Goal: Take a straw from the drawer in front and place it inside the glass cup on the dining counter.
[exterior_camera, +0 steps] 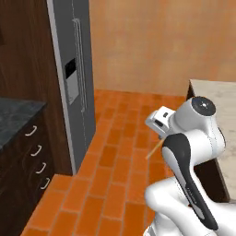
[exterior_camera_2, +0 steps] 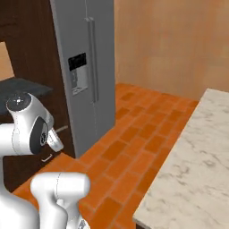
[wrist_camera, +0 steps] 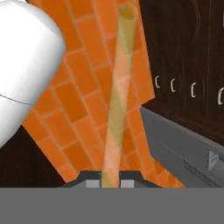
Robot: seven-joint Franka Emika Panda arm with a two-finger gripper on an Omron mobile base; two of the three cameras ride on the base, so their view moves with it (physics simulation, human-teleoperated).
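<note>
The end effector (wrist_camera: 110, 181) is fully closed on the straw (wrist_camera: 117, 96), which projects straight out from between the fingers, above the brick floor (exterior_camera: 115, 166); the counter (exterior_camera_2: 197, 152) lies to the right; risk: the thin straw may slip or tilt during the swing, then miss the cup.

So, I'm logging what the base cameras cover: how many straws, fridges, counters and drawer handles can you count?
straw: 1
fridge: 1
counters: 2, black granite counter and dining counter
drawer handles: 4
Total: 8
</note>
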